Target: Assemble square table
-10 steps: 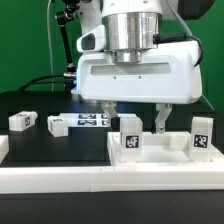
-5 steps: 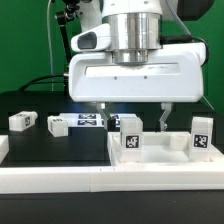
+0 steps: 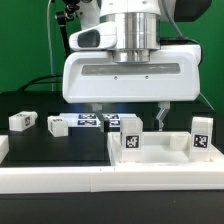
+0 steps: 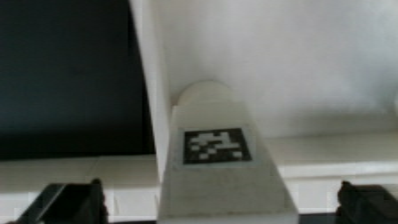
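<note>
- Over the square table top [image 3: 160,152], which lies beside the long white rail [image 3: 50,180] edging the black table [image 3: 60,150], I have the hand [image 3: 130,116] poised with its jaws spread wide and gripping nothing.
- At that top's end toward the exterior view's left stands an upright leg [image 3: 131,140]. The wrist view shows it between the two dark fingertips [image 4: 71,203], with a gap on each side.
- If I close off-centre, one fingertip would meet the leg first and could tilt it or drag the top.
- If I drop too low, the fingertips could strike the top's raised rim.
- I cannot tell whether this leg is fully seated, so a pull might free it or hoist the whole top.
- A second leg [image 3: 203,137] stands at the top's other end, apart from the fingertips. Sideways travel that way could clip it.
- Off the top toward the exterior view's left lie the marker board [image 3: 92,122] and two loose legs [image 3: 21,120].
- The bare table in front of those, by my judgement, is the roomiest ground for moving; the rail closes off the top's near side.
</note>
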### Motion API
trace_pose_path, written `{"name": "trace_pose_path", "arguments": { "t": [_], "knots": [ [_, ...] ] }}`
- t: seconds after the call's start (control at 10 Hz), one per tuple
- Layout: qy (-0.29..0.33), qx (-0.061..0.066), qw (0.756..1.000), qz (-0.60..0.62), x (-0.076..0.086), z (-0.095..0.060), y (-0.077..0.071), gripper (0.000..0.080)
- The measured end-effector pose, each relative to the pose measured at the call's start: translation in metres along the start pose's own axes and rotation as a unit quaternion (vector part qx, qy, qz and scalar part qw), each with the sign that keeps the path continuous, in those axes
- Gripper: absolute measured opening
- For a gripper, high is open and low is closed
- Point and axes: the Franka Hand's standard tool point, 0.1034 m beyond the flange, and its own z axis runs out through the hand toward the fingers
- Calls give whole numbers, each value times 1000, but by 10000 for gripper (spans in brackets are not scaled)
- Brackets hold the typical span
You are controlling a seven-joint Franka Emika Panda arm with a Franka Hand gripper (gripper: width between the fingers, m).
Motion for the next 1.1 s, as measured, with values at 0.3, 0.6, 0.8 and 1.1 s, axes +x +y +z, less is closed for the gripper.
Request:
{"name": "trace_pose_path", "arguments": {
  "t": [0.3, 0.6, 0.8, 1.1],
  "knots": [
    [0, -1, 1000, -11, 0, 0, 1, 514],
    [0, 0, 1000, 11, 0, 0, 1, 289],
    [0, 1, 995, 97, 0, 0, 1, 289],
    [0, 3, 975, 223, -1, 0, 0, 289]
  ]
}}
